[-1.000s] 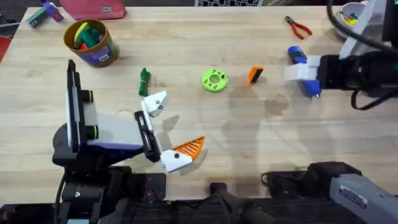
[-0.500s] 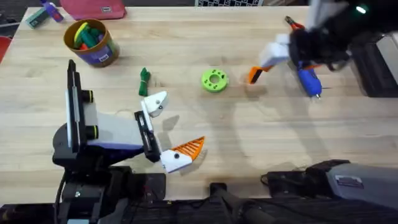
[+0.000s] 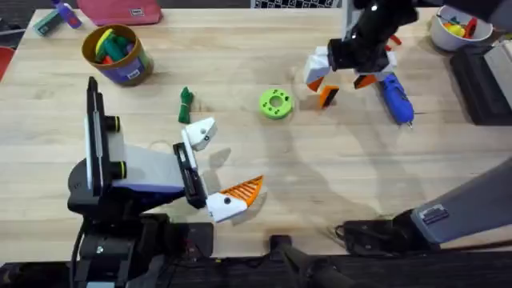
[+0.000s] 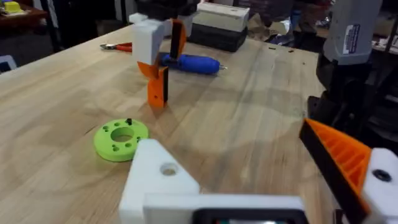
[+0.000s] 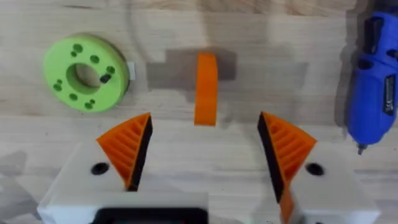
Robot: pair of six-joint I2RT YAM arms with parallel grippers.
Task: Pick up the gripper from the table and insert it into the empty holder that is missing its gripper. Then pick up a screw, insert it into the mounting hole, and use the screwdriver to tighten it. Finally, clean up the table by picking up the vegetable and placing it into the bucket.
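step: grasp finger (image 5: pixel 206 88) | right gripper (image 5: pixel 205 149) released, straddling it on counter (image 3: pixel 336 176) — descend centred, clench on flat sides | left gripper (image 4: pixel 261 186) released — one holder (image 4: pixel 158 177) bare

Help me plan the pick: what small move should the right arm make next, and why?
Probably lower straight down and shut. The right gripper is open, its orange pads either side of the loose orange gripper lying on the table, roughly centred between them but not yet gripped; the left arm's holder lacks one.

no legible text, labels too blurred
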